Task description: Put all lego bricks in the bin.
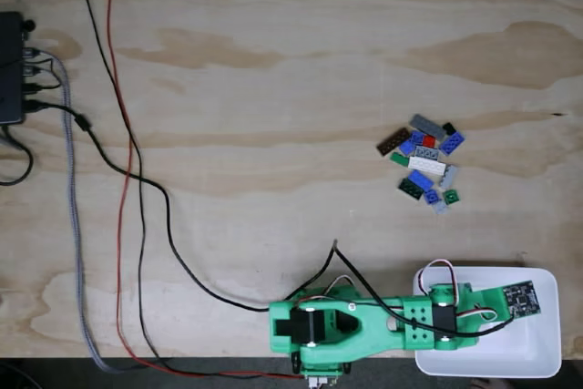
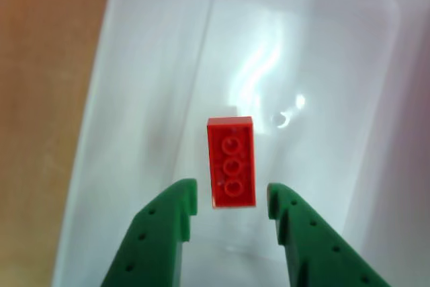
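Green plastic gripper fingers stand spread apart in the other view, entering from the bottom edge, with a small red rectangular lego brick between their tips; clear gaps show on both sides of it, so the fingers are released and grasp nothing. The brick shows its underside, three round sockets in a row, and it sits over the glossy floor of the shallow white rectangular plastic bin; whether it rests on that floor cannot be told. In the fixed view the green printed robot arm lies along the bottom edge of the pale plywood table, its wrist reaching rightward over the bin at the lower right corner. A tight cluster of small studded lego bricks, blue, grey, white, brown, green and red, lies on the wood well above the bin. Black, red and grey braided cables run down the left side.
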`<state>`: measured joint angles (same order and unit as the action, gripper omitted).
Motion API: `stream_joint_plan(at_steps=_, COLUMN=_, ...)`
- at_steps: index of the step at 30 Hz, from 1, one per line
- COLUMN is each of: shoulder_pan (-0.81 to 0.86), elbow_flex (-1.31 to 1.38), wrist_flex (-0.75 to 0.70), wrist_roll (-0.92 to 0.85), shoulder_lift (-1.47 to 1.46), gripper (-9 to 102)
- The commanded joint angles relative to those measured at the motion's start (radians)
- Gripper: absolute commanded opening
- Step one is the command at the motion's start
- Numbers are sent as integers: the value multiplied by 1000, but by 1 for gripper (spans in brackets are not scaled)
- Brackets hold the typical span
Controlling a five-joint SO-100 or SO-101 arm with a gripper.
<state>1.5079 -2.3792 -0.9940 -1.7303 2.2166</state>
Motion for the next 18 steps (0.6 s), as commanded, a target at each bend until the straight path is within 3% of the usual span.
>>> stream_joint_plan(at_steps=1, shoulder_pan=-72, elbow_flex=95, wrist_flex=-89, wrist_roll=74, shoulder_lift=-14, gripper=45)
stream_joint_plan(at_steps=4, shoulder_pan=-245, elbow_flex=417, wrist_flex=-414, wrist_roll=230, shoulder_lift=-95, gripper=29)
stream_joint_plan(at_steps=7, shoulder_pan=-465, elbow_flex=781, wrist_flex=-647, wrist_roll=291, shoulder_lift=-201, gripper=29)
stream_joint_plan(at_steps=10, shoulder_pan=-706, elbow_flex=1012, wrist_flex=-695, wrist_roll=311, shoulder_lift=-328, gripper=32)
stream_joint_plan(at_steps=14, shoulder_pan=-839, elbow_flex=1075, wrist_flex=-781, wrist_roll=265, shoulder_lift=-376, gripper=32)
stream_joint_plan(at_steps=18, shoulder_pan=-931, elbow_flex=943, wrist_flex=-621, wrist_roll=238, shoulder_lift=-505, gripper=30)
